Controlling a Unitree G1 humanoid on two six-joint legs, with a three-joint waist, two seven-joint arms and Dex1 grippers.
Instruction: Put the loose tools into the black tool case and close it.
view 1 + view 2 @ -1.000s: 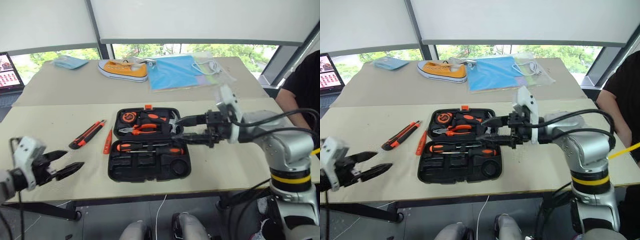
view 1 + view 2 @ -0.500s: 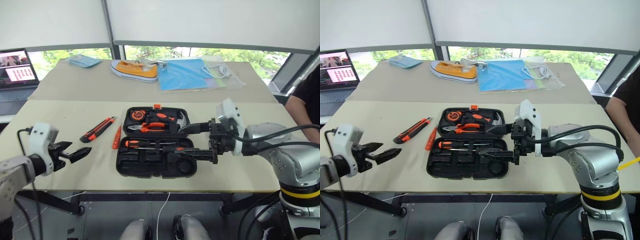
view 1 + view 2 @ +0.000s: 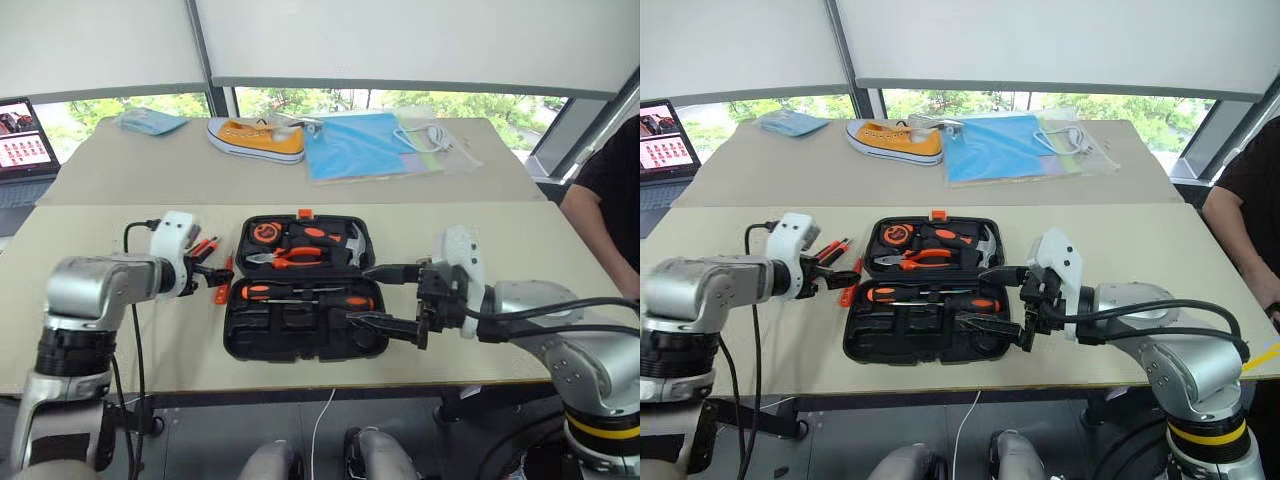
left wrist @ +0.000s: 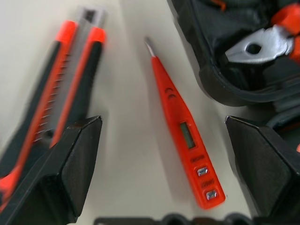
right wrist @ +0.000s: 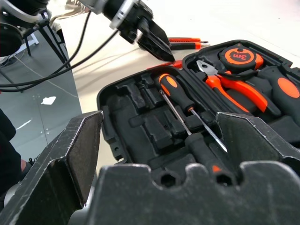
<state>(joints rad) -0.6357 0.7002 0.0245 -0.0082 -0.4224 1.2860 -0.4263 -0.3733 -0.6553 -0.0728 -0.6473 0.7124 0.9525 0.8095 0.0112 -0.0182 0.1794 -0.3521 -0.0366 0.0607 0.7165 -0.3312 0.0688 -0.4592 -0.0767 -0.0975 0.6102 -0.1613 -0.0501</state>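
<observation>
Worktop by the window: left end effector (image 4: 161, 159) brought in over the orange tester (image 4: 183, 130)

Both end effectors are held apart, empty; right end effector (image 3: 385, 297) is over the open tool case (image 3: 300, 335); pickup is judged imminent.

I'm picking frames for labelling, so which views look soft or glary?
Left wrist view: the orange tester is fairly sharp, the utility knife and pliers smear. Right wrist view: the screwdrivers are crisp, the near fingers soft. Left eye view: windows bright, table evenly lit.

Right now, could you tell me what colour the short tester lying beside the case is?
Orange tester, clearest in the left wrist view.
</observation>
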